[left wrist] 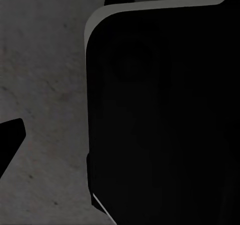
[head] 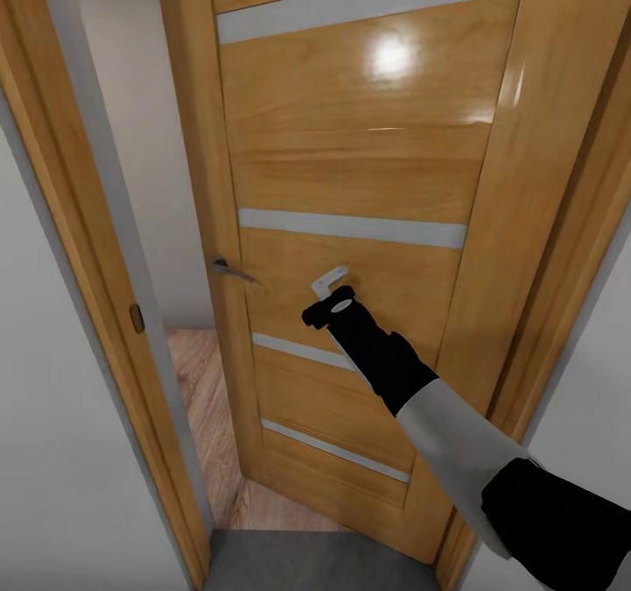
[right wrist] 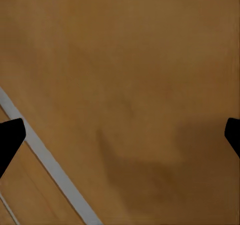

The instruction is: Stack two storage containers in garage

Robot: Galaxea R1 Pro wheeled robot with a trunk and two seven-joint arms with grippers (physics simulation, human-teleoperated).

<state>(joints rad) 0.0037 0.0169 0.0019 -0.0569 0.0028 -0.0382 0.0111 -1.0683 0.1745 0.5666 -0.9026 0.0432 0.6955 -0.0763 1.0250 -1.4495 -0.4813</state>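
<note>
Right pincer (head: pixel 329 297), spread, against one door (head: pixel 368 161) with four frosted strips (head: pixel 350 227).

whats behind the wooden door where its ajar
Through the gap beside the door, by the handle, a strip of light wood-plank floor and a pale wall show. The door panel covers everything else beyond it.

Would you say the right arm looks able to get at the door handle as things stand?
Probably yes. The right end effector is at the door panel, open, with the handle close beside it and nothing between them.
</note>
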